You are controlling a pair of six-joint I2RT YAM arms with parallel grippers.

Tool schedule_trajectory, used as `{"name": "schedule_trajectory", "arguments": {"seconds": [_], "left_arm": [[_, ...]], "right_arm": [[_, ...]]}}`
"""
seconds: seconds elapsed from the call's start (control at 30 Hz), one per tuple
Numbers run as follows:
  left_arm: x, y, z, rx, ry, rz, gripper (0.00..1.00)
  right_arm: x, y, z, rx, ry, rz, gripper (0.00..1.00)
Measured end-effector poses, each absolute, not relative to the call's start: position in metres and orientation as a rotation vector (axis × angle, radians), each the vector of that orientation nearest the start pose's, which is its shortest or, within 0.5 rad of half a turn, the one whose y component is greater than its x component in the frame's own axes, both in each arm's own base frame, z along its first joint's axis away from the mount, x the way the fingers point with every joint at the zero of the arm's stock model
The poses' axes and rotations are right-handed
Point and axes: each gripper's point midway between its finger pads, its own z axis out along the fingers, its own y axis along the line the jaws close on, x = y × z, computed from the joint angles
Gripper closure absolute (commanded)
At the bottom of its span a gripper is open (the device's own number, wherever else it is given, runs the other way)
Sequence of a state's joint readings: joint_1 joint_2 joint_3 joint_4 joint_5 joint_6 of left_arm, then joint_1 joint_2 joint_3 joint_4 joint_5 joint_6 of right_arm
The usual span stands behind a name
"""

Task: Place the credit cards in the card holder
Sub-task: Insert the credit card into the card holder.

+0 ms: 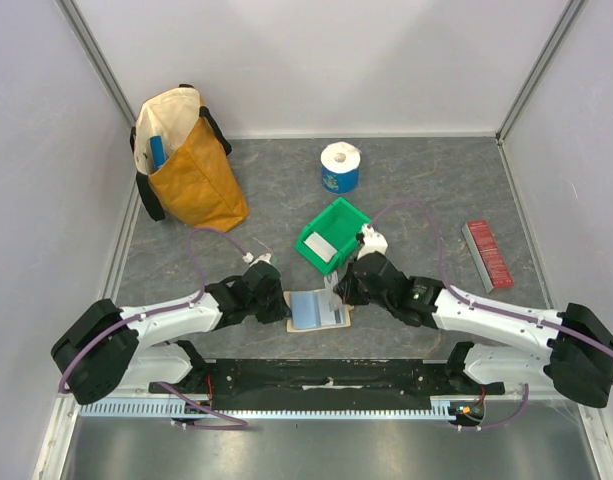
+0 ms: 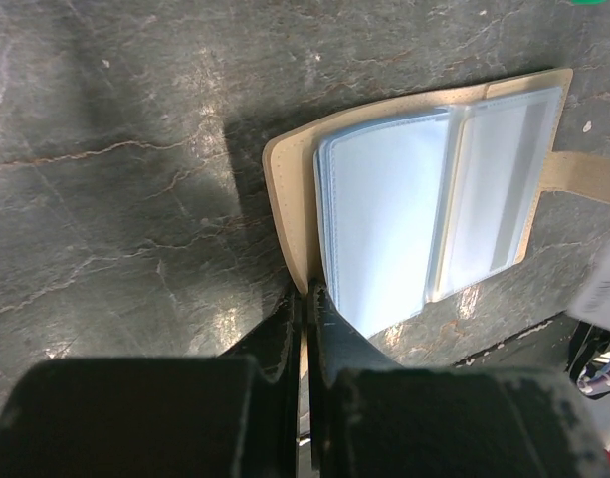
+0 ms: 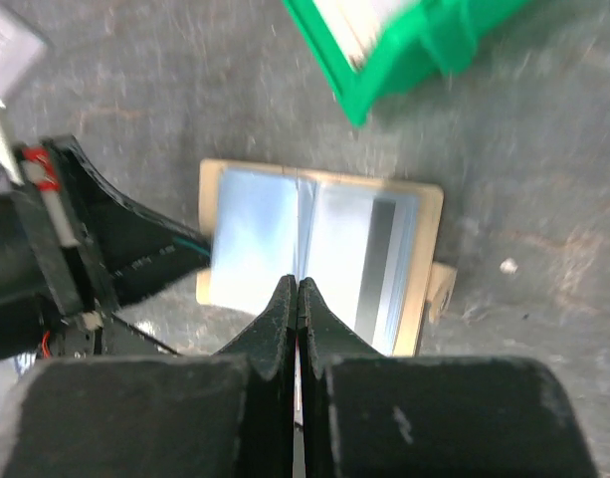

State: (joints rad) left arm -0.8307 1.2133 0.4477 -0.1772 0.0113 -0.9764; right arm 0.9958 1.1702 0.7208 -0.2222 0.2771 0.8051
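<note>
My left gripper pinches the open card holder and my right gripper is pressed together. One striped card seems pocketed; a white card waits in the green bin.

the left arm and right arm have glossy white link shells between bulky matte black joint housings. a thin purple cable loops along each. the left gripper and right gripper end in tapered, coarse-textured black fingers; red wiring shows at one wrist.
</note>
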Motion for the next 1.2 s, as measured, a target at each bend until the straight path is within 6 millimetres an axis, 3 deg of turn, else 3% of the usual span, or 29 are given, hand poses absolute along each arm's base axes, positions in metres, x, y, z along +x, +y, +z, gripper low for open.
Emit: {"name": "schedule_trajectory", "arguments": {"seconds": [0.1, 0.17, 0.5, 1.2], "left_arm": [[0.157, -0.227, 0.019, -0.189, 2.666, -0.701, 0.98], [0.156, -0.227, 0.018, -0.187, 2.664, -0.711, 0.98], [0.155, -0.231, 0.017, -0.176, 2.653, -0.756, 0.98], [0.153, -0.234, 0.017, -0.167, 2.65, -0.791, 0.98]], "right_arm": [[0.182, 0.276, 0.095, -0.035, 2.368, 0.757, 1.0], [0.174, 0.279, 0.085, -0.013, 2.385, 0.817, 1.0], [0.17, 0.3, 0.088, 0.08, 2.31, 1.055, 1.0], [0.161, 0.285, 0.042, 0.201, 2.346, 1.059, 1.0]]}}
